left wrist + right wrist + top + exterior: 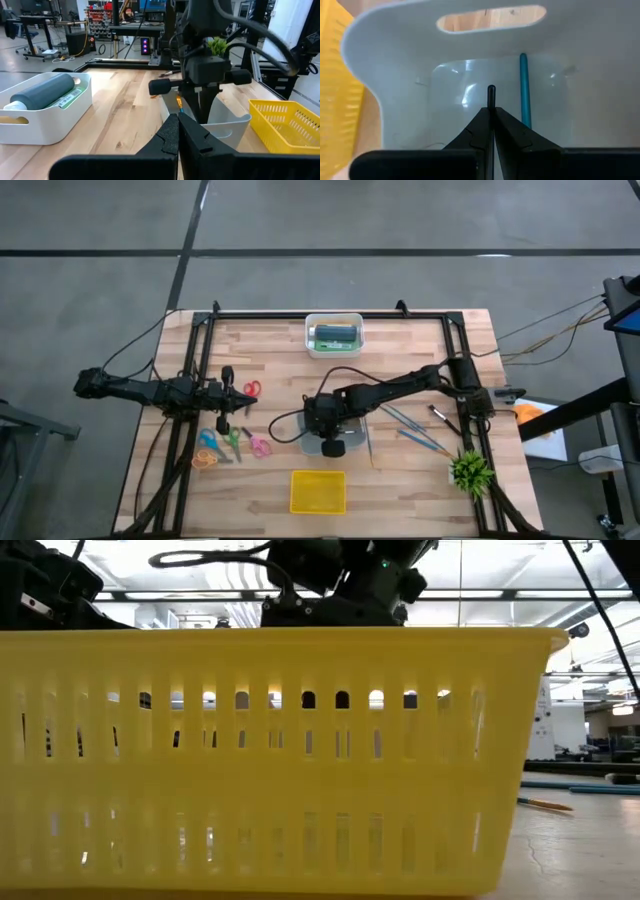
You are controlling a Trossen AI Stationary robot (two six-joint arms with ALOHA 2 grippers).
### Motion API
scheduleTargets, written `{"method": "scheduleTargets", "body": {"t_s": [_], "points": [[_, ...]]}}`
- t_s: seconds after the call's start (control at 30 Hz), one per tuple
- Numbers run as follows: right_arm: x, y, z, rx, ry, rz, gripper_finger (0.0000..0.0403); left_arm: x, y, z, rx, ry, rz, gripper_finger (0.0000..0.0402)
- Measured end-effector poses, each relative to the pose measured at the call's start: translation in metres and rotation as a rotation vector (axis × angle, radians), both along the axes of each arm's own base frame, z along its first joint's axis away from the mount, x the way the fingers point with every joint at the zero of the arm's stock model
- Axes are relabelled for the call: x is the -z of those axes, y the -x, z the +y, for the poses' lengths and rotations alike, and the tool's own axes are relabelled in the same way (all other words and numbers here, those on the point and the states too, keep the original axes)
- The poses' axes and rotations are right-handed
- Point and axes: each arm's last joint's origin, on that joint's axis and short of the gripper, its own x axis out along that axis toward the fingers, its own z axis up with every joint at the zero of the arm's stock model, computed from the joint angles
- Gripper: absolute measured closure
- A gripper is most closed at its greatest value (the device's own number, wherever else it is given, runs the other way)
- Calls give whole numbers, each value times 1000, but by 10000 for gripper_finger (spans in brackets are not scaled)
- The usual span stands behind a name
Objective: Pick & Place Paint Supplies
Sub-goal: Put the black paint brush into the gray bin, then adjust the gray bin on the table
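A thin brush with a dark handle (491,97) is seen upright between the fingers of the right pincer (492,120), its rounded end pointing down into a white bin (385,95). The fingers are pressed together on it, so the brush is pinched. A second brush, with a blue handle (523,90), is seen lying on the bin's floor just beside the pincer's tip. In the high view the right pincer (331,442) is held over the white bin (352,428) near the middle of the surface (270,360). Further brushes (418,430) are spread on the wood beside that pincer, toward the green plant (470,470). A yellow basket (318,491) is placed near the pincer, just past the bin.

The left pincer (177,132) is shown with its fingers pressed together and nothing between them; it is held well apart from the right one, at the surface's left edge (224,423), with scissors (232,442) close by.

A second white bin (334,335) holding a dark tube (45,91) is set at the far edge. No writing can be read on the tube's label.
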Motion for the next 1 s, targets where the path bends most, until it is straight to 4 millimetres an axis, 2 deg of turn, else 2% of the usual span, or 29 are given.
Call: {"method": "scheduleTargets", "body": {"t_s": [0.17, 0.37, 0.47, 0.7, 0.83, 1.0], "points": [[0, -1, -5, 12, -20, 1, 383, 0, 0, 0, 0, 0, 0, 401], [-1, -2, -6, 27, -34, -7, 332, 0, 0, 0, 0, 0, 0, 401], [-1, -2, -6, 26, -35, -10, 319, 0, 0, 0, 0, 0, -1, 401], [-4, -2, -6, 23, -34, -13, 339, 0, 0, 0, 0, 0, 0, 401], [-16, -3, -9, 18, -31, -50, 358, 0, 0, 0, 0, 0, 0, 401], [-28, -5, -12, 26, -30, -100, 362, 0, 0, 0, 0, 0, 0, 401]]}}
